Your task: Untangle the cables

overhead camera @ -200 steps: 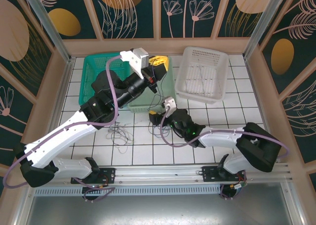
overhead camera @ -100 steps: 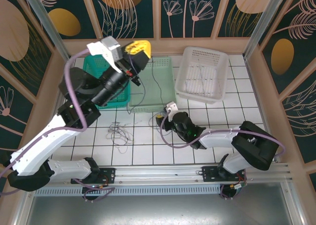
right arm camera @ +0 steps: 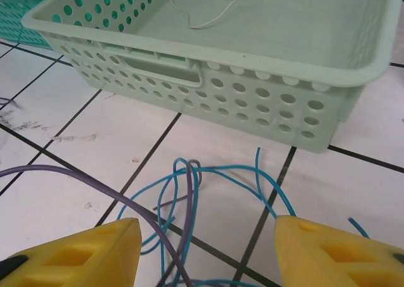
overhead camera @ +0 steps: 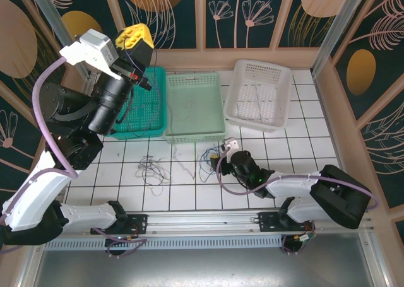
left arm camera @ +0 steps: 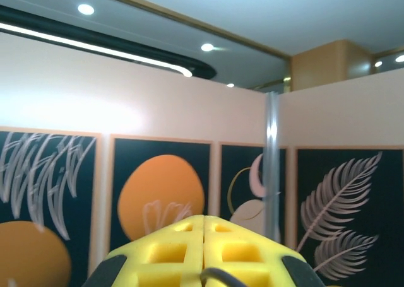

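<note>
Far tiles: three, teal basket (overhead camera: 151, 91) left, pale green basket (overhead camera: 196, 79) middle, white basket (overhead camera: 252, 123) right.
Left gripper (overhead camera: 136, 38): held high, clamped on black cable (left arm camera: 213, 274).
Right gripper (right arm camera: 207, 227): half-spread, empty, over blue cable (right arm camera: 196, 199).
Obstruction: lilac arm cable (right arm camera: 82, 176) across blue loops.
Pale cable (right arm camera: 205, 23): one, in pale green basket.

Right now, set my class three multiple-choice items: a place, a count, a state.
1. Where is the blue cable? A on the tiles before the pale green basket; B inside that basket; C atop its rim.
2. How many baskets? A two; B four; C three.
3. The left gripper is: A wide open; B shut; C half open.
Answers: 1 A, it lies on tile outside the basket wall; 2 C, teal basket, pale green, white basket; 3 B, its yellow fingers meet.
</note>
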`<state>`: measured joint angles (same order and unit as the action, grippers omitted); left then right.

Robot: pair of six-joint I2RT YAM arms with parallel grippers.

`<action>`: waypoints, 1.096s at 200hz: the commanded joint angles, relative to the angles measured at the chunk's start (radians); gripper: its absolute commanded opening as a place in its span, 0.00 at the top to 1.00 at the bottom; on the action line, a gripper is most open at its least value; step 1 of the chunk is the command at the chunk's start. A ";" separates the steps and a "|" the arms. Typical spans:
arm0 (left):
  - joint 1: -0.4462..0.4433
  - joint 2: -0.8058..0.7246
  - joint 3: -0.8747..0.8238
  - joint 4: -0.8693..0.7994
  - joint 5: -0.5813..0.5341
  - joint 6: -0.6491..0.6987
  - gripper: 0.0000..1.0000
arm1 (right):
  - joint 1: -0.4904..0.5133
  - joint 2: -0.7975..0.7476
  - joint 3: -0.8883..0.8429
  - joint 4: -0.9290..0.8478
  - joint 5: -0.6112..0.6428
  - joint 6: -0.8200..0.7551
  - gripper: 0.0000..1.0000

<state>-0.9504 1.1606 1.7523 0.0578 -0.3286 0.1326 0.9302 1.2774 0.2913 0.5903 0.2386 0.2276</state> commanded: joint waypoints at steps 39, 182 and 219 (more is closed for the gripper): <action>-0.004 0.079 0.303 -0.086 -0.044 0.149 1.00 | -0.050 -0.001 -0.035 -0.047 -0.007 0.073 0.42; 0.260 0.156 0.139 -0.030 -0.088 0.177 1.00 | -0.051 -0.030 -0.002 -0.061 -0.056 0.069 0.38; 0.466 0.193 0.133 -0.068 0.012 0.053 1.00 | -0.051 -0.053 -0.009 -0.067 -0.057 0.072 0.38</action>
<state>-0.5842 1.3430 1.8935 0.0025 -0.3912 0.2855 0.8841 1.2549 0.2707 0.5301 0.1925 0.2806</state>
